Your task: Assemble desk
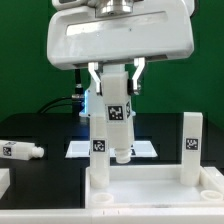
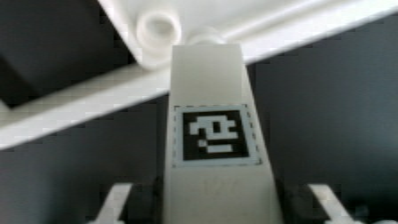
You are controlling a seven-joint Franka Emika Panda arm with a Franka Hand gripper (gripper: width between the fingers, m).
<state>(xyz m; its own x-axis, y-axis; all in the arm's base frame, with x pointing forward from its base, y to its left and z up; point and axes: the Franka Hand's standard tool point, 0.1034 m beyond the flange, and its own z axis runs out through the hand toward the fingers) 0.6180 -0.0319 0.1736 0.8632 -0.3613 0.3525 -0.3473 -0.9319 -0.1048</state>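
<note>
My gripper (image 1: 116,82) is shut on a white square-section leg (image 1: 117,112) and holds it upright by its upper part, tag facing the camera. The leg's lower end hangs over the front part of the desk tabletop panel (image 1: 150,190). In the wrist view the held leg (image 2: 214,110) runs down between my gripper (image 2: 221,200) fingers (image 2: 118,200). Its tip lies close beside a round hole (image 2: 160,25) in the tabletop rim (image 2: 89,105). Two more legs stand upright on the panel, one at the exterior view's left (image 1: 98,150) and one at its right (image 1: 192,140).
Another white leg (image 1: 20,150) lies loose on the black table at the exterior view's left. The marker board (image 1: 80,148) lies flat behind the held leg. A white block edge (image 1: 4,180) shows at the lower left.
</note>
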